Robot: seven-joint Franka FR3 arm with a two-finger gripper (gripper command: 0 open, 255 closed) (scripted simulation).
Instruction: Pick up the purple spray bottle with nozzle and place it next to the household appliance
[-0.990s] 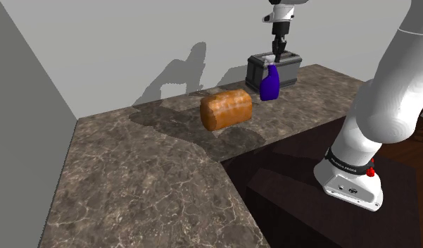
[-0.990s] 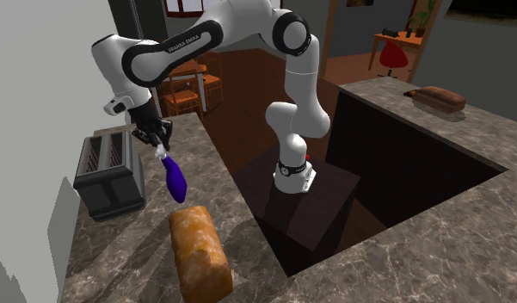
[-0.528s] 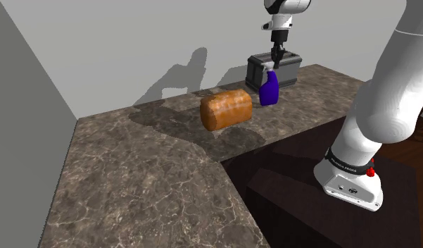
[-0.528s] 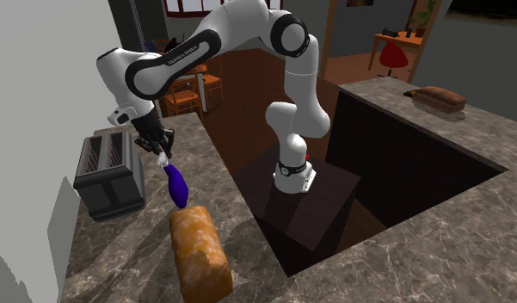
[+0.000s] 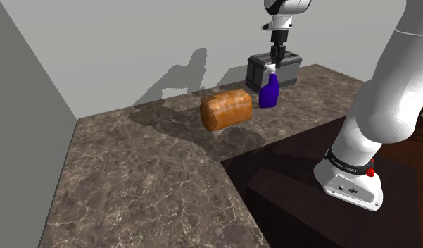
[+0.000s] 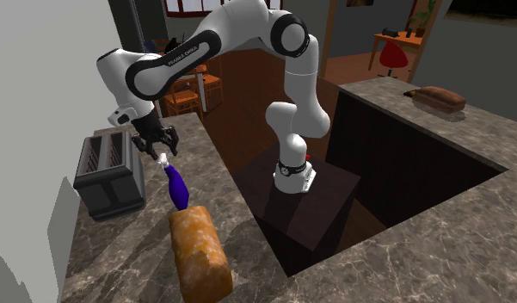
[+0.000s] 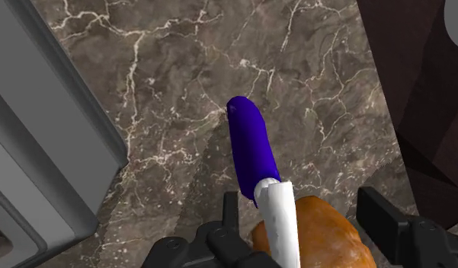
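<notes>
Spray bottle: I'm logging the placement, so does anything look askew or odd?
Yes. The purple spray bottle leans askew beside the toaster. Its white nozzle sits between the open pincer fingers, unclasped, so it may topple.

A brown loaf (image 5: 226,109) lies on the dark marbled counter (image 5: 146,176); a red chair (image 6: 391,55) stands in the room beyond.

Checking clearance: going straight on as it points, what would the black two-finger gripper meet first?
Probably the white nozzle of the purple spray bottle, between the fingers of the open black gripper; depth is unclear.
</notes>
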